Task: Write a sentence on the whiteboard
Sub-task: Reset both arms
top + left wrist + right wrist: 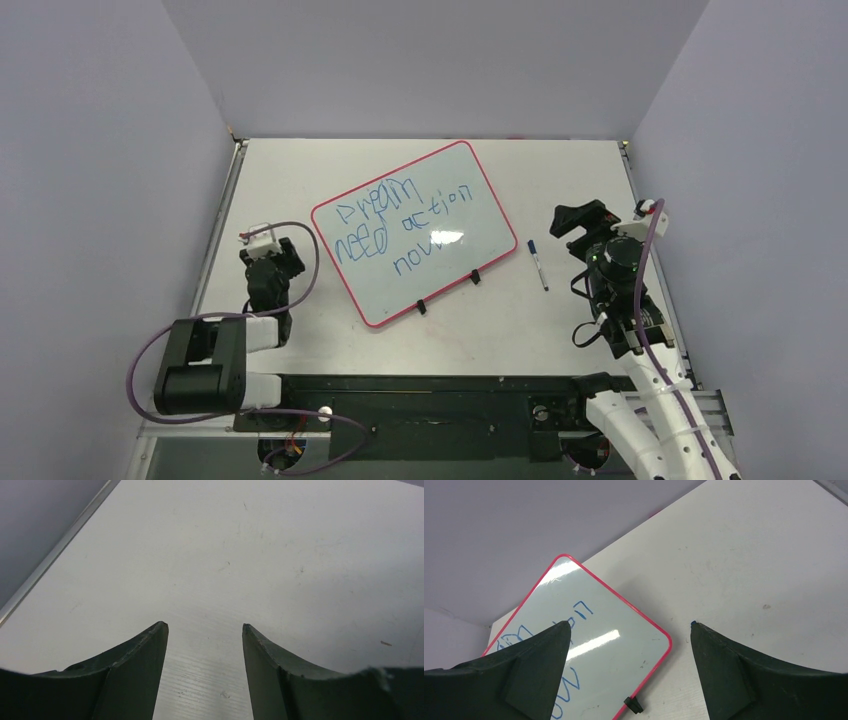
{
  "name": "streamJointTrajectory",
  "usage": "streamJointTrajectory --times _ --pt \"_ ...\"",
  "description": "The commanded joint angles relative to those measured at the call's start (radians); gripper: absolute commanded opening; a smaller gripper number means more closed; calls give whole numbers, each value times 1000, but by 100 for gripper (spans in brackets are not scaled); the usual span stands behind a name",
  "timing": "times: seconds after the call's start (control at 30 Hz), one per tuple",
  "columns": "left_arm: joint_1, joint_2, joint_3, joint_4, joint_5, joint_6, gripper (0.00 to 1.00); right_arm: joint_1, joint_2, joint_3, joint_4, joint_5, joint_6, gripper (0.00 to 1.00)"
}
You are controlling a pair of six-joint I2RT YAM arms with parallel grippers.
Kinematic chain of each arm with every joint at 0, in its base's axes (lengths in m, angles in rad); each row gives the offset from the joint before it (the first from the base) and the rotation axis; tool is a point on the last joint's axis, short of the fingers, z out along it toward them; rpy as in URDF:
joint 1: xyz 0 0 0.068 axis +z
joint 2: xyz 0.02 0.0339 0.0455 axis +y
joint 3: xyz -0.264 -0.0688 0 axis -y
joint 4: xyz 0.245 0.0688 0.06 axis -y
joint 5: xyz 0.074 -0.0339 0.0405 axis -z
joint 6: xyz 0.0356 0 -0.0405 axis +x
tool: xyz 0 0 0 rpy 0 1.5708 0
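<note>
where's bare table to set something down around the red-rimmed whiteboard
Bare white table lies behind the red-rimmed white whiteboard and between it and the left gripper. Crowded on the right: a thin blue-capped marker lies between board and right gripper.

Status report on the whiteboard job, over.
Left gripper open, empty. Right gripper open, empty. Whiteboard flat, sentence on it. Marker loose on table beside it.
</note>
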Motion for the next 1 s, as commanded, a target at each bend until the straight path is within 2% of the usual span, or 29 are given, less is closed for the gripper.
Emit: streamJointTrajectory --times 0.0,0.07,0.1,0.27,0.97 --pt "6 139 -57 386 57 19 53 17 10 43 63 -70 -10 86" --pt "-3 138 -33 297 60 25 52 22 15 48 72 -91 -11 87" --pt "-5 139 -27 292 21 30 52 27 15 49 77 -97 -11 87" --pt "-47 151 16 233 8 39 56 30 11 32 100 -135 -11 87" --pt "-72 153 32 210 -7 71 62 30 13 62 51 -160 -51 87"
